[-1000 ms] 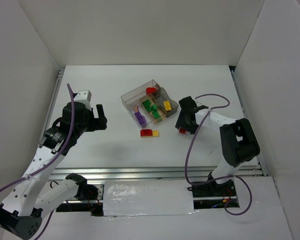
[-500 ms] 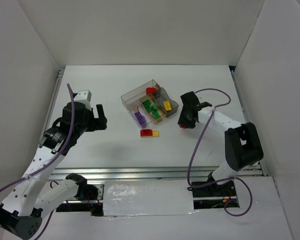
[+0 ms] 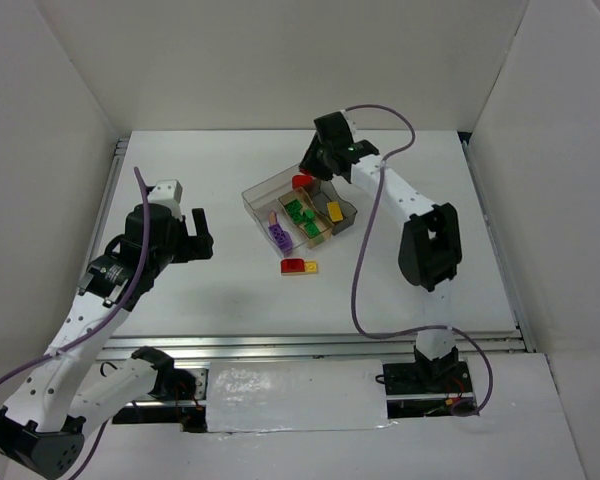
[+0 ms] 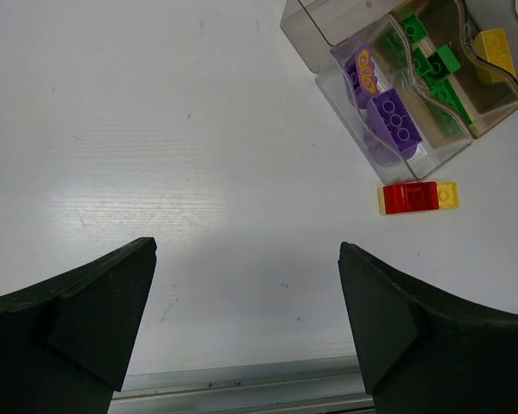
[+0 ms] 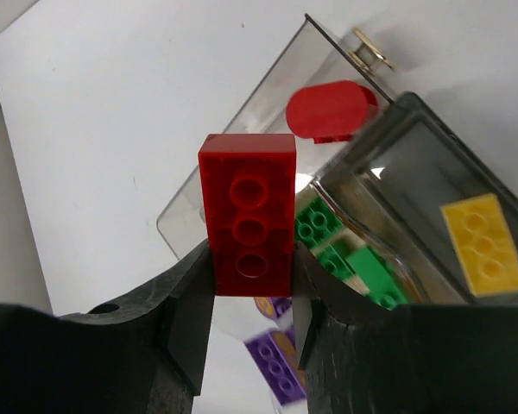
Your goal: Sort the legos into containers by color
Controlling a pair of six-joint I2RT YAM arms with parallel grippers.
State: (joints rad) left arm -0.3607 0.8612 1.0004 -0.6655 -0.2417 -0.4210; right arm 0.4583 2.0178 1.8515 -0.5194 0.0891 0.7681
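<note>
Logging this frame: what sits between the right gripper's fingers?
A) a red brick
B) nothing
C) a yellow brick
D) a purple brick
A: in the right wrist view, the right gripper is shut on a red brick, pinched by its long sides between the two fingers.

A lab robot cell: white walls (image 3: 280, 60) boxing in a table (image 3: 230, 300).

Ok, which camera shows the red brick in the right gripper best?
Right wrist: the red brick sits close up, pinched between the fingers. From the top, the right gripper hides it; left wrist misses it.
</note>
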